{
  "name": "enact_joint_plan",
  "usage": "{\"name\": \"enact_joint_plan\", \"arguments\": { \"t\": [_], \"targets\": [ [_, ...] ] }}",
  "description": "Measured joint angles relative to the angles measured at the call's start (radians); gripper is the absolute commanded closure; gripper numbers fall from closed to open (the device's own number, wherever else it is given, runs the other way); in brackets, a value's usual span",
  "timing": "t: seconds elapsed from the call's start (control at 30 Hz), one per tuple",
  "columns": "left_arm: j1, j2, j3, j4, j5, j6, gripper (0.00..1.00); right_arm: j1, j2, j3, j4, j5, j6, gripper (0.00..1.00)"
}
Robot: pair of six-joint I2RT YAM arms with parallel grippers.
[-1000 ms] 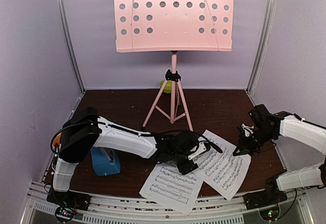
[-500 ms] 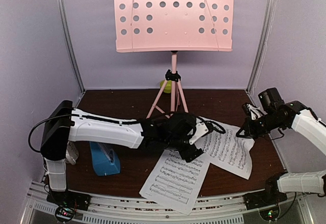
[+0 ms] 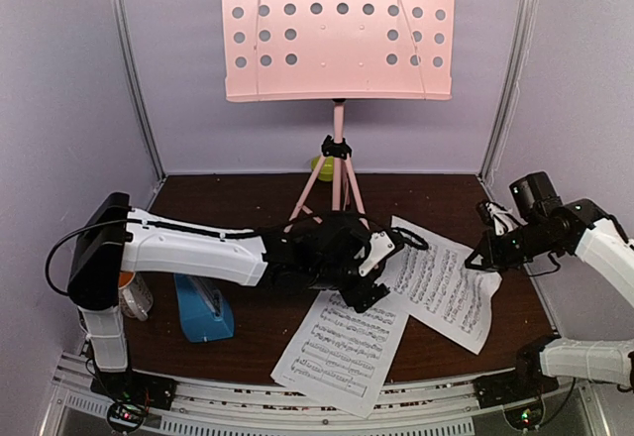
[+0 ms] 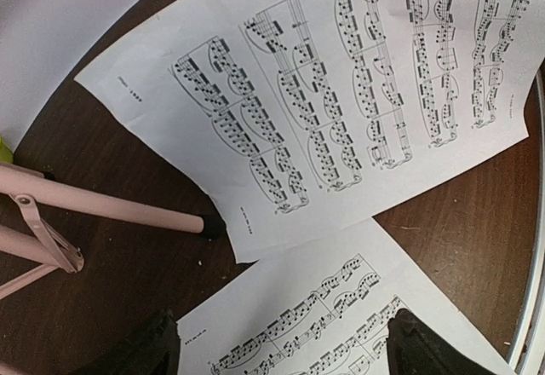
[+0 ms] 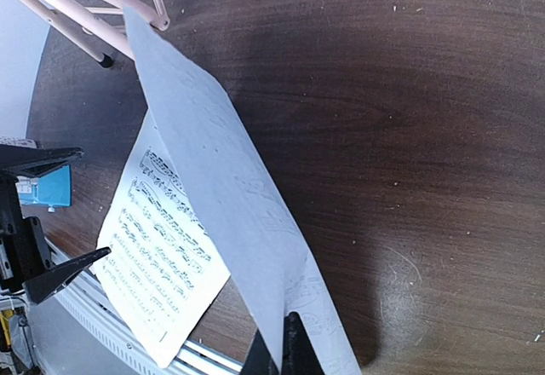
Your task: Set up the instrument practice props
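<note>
Dark brown table (image 3: 426, 198), pink music stand (image 3: 338, 30) upright at back centre. Right gripper (image 3: 479, 258) pinches the right-hand page (image 3: 441, 282) by its edge — that side lifted, curling. Left gripper (image 3: 373, 275) hangs spread wide over the lower page (image 3: 342, 352), seemingly not touching. Blue metronome (image 3: 203, 312) sits lower left.

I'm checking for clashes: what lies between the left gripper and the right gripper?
Only the right-hand sheet-music page lies between the left gripper and the right gripper, which grips its edge. The top view shows this.
</note>
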Motion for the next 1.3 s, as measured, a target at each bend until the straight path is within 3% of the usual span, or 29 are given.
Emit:
{"name": "enact_joint_plan", "arguments": {
  "t": [0.33,0.93,1.3],
  "targets": [
    [0.016,-0.097,-0.026,-0.013,0.008,-0.019,0.08,0.000,-0.035,0.065,-0.027,-0.008,-0.030,1.00],
    [0.016,-0.253,0.032,-0.092,0.069,0.098,0.09,0.066,-0.252,0.090,-0.097,-0.093,-0.037,1.00],
    [0.016,-0.295,0.024,-0.161,0.166,0.233,0.11,0.150,-0.232,0.118,-0.164,-0.130,-0.084,1.00]
  ]
}}
